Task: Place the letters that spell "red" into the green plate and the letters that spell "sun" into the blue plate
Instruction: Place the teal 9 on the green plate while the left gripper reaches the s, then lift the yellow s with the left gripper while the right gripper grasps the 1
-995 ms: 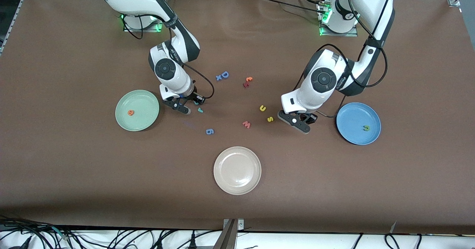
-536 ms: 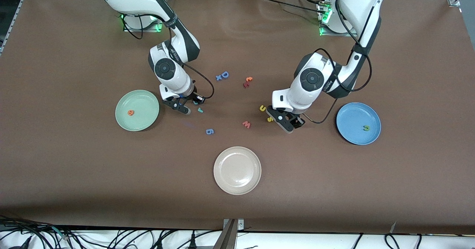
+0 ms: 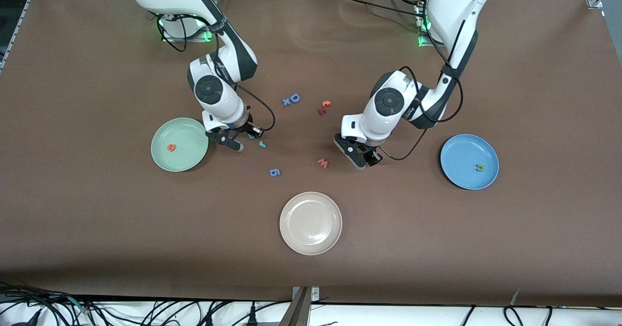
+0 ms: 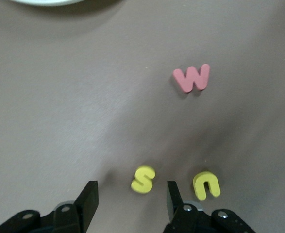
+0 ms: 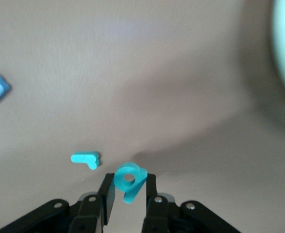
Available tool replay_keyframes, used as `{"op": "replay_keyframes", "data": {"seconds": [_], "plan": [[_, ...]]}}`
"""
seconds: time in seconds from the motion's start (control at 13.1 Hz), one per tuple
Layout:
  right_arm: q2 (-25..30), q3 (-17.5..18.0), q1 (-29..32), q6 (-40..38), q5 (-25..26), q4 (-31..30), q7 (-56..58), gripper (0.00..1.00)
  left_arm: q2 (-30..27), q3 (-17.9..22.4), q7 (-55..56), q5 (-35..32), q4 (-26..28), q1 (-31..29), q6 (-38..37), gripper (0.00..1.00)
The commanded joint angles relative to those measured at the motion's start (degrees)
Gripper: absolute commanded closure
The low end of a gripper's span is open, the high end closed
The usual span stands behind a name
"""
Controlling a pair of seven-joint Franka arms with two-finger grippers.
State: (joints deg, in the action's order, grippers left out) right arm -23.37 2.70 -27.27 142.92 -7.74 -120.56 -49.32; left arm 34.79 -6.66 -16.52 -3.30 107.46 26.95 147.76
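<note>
Done: e in green plate, n in blue plate. Right gripper clamped d; left gripper spread over s. Left: r, u.

You can read only the foam letters: yellow "s", yellow "u", red "w", blue "D".

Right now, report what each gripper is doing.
Left gripper: jaws open, nothing held, over the yellow "s".
Right gripper: jaws shut on the teal "d".
</note>
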Motion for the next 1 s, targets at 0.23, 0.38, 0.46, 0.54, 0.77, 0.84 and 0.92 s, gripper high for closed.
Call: {"op": "replay_keyframes", "data": {"seconds": [0.23,0.38,0.46,0.54,0.77,0.84,0.92], "plan": [[6.94,-13.04,-0.06,-13.18,-0.35,-1.25,22.04,0.80,2.13,2.27,-0.88,-8.02,-1.46,2.40,1.91,0.36],[6.07,-17.44,0.11,-13.37,-0.44,-2.65,28.03,0.80,2.21,2.62,-0.88,-11.54,-1.46,2.49,1.91,0.36],[4.84,-18.94,0.20,-13.80,-0.44,-3.27,28.75,0.79,2.48,2.62,-0.88,-12.33,-1.46,2.49,1.91,0.36],[3.44,-20.09,0.29,-13.54,-0.44,-4.23,29.02,0.79,2.65,2.62,-0.88,-13.12,-1.46,2.58,2.00,0.36],[1.67,-20.36,0.64,-13.45,-0.52,-4.25,29.37,0.59,3.09,2.62,-0.79,-14.10,-1.46,3.02,1.91,0.36],[1.67,-20.36,0.73,-13.45,-0.44,-3.98,29.37,0.45,3.09,2.62,-0.79,-14.10,-1.38,3.11,1.91,0.37],[1.75,-20.36,0.64,-13.72,-0.52,-3.72,29.37,0.08,3.09,2.62,-0.79,-14.10,-1.38,3.11,1.91,0.37]]}}
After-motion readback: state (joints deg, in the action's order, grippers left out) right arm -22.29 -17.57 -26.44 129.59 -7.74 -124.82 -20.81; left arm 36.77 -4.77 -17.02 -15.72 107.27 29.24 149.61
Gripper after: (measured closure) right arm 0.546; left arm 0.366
